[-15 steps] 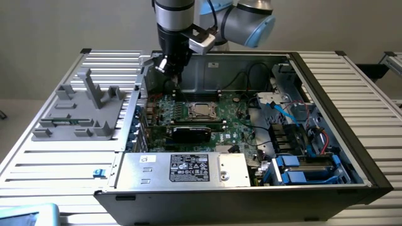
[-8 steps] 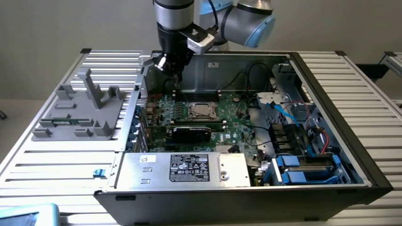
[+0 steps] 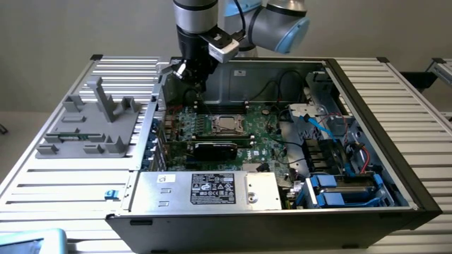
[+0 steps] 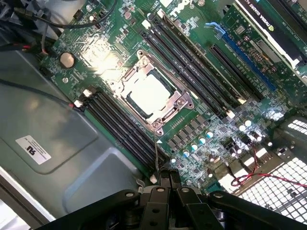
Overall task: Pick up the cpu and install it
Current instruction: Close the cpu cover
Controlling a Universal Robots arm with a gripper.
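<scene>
gripper (image 4: 165,178) pressed together, pinching nothing, hangs above motherboard (image 4: 206,129) edge. cpu (image 4: 147,94) lies flat inside socket frame (image 4: 183,102), likely seated there, so no grip needed.

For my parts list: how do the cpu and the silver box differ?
The cpu is small and square; the silver box is far larger and oblong. The cpu lies in the socket; the box sits against a case wall. The box bears a black label; the cpu's top looks plain. Both are silvery metal.
</scene>
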